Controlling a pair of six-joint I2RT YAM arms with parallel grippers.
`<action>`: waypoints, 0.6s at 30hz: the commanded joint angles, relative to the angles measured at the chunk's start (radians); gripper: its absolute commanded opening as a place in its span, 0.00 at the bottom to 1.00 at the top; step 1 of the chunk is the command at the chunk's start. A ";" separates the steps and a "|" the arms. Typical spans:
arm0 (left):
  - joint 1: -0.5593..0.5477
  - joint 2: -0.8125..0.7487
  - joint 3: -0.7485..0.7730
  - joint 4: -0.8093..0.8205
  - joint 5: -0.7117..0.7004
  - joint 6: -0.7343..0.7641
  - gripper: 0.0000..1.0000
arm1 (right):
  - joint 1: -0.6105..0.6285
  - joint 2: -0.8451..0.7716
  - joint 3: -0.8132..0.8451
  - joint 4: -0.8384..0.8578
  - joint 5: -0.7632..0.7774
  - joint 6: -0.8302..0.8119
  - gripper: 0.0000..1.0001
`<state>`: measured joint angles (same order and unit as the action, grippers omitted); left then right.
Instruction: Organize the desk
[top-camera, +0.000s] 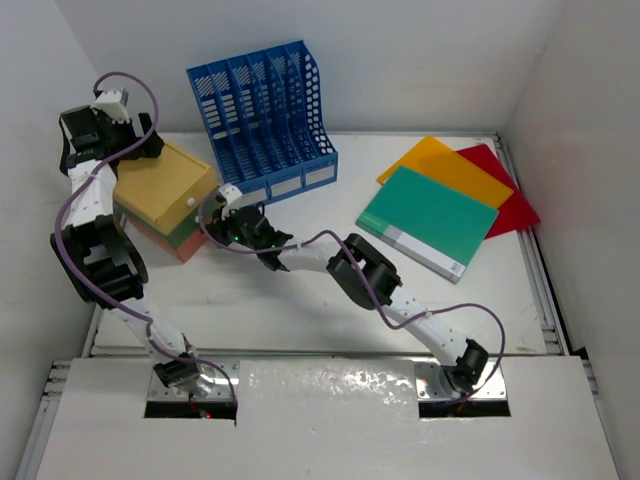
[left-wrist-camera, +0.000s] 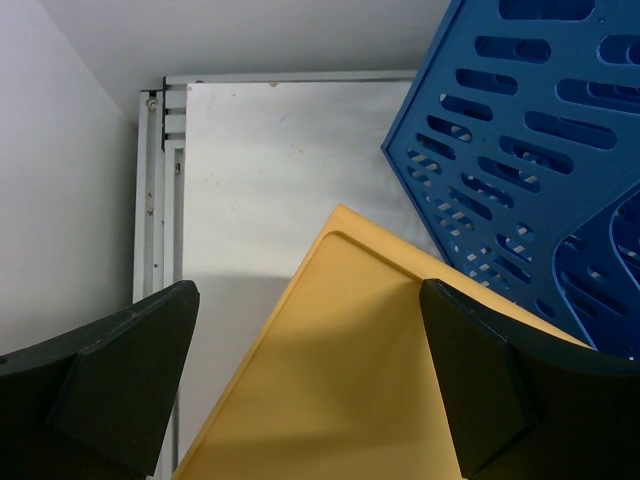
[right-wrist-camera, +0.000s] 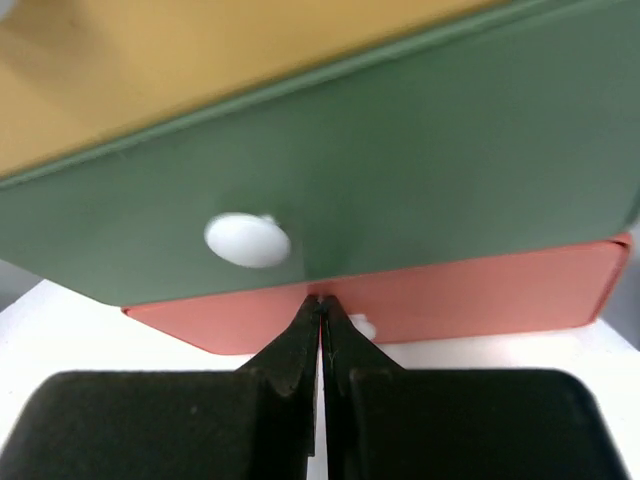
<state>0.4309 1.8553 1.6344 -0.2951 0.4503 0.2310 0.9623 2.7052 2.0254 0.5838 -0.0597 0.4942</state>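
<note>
Clutter on my screen sits in 2 groups on the desk, the white tabletop that fills the white-walled enclosure, with metal rails along its edges. At far left is the drawer box, yellow on top with a green drawer and a salmon drawer below. Just beside it, toward the back wall, the blue file rack stands upright. On the right lie 3 flat folders, overlapping: the green folder on top, the orange folder under it, and the red folder lowest and nearest the right rail.

My left gripper hovers over the box's yellow top, its fingers spread wide with nothing between them. The rack's perforated side wall crowds the right of that view.

My right gripper points at the box's front, fingers pressed together with no gap, tips at the seam between the green and salmon drawers. A white knob sits on the green drawer. A second small knob shows partly behind the right finger, and I cannot tell whether it is touched.

White label strips run along the rack's base, and a pale strip runs along the green folder's spine. Any writing on either is too small to read.
</note>
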 joint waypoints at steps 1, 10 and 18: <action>-0.011 0.082 -0.067 -0.210 -0.093 0.077 0.91 | -0.030 -0.056 -0.057 0.085 0.005 -0.006 0.00; -0.011 0.074 -0.022 -0.231 -0.087 0.062 0.92 | -0.063 -0.625 -0.637 -0.241 -0.094 -0.331 0.33; -0.011 0.047 0.073 -0.280 -0.107 0.056 0.99 | -0.359 -0.955 -0.764 -0.909 0.167 -0.235 0.68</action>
<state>0.4286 1.8660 1.6943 -0.3836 0.4206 0.2333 0.7658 1.7794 1.3186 -0.0227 -0.0032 0.2047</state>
